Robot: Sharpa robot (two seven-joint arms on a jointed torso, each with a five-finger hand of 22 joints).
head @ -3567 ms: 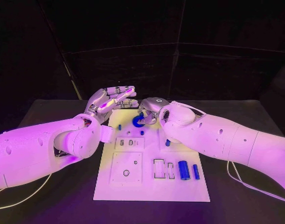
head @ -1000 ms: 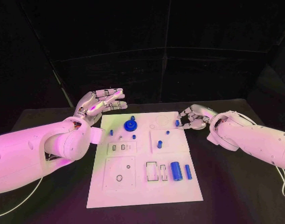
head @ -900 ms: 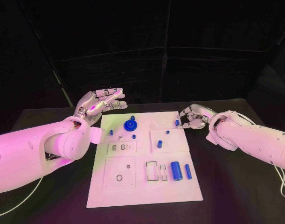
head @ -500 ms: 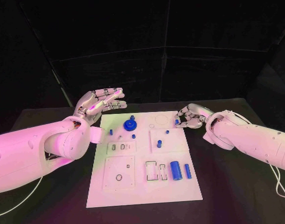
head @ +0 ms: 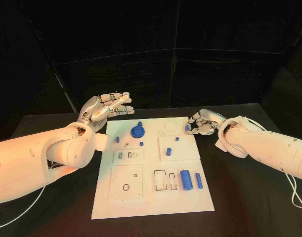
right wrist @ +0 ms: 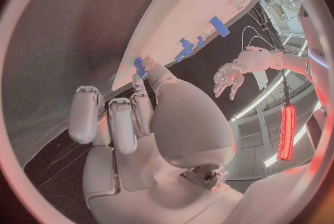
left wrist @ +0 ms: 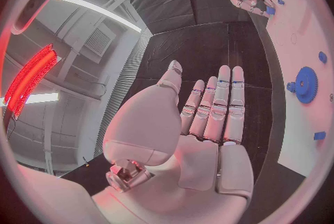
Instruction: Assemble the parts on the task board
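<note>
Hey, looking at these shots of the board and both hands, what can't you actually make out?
- Right hand, head view: its own curled fingers hide whether they pinch the small blue peg at the task board edge or only touch it.
- Right wrist view: the thumb covers most of that peg.
- Blue gear, head view: too small to tell whether it is fully seated.
- Left wrist view: the frame's edge cuts off much of the board.

Black worktop (head: 250, 197) across the lower half of the frame, bearing a white board (head: 154, 197) at its centre, lengthwise toward the back.
</note>
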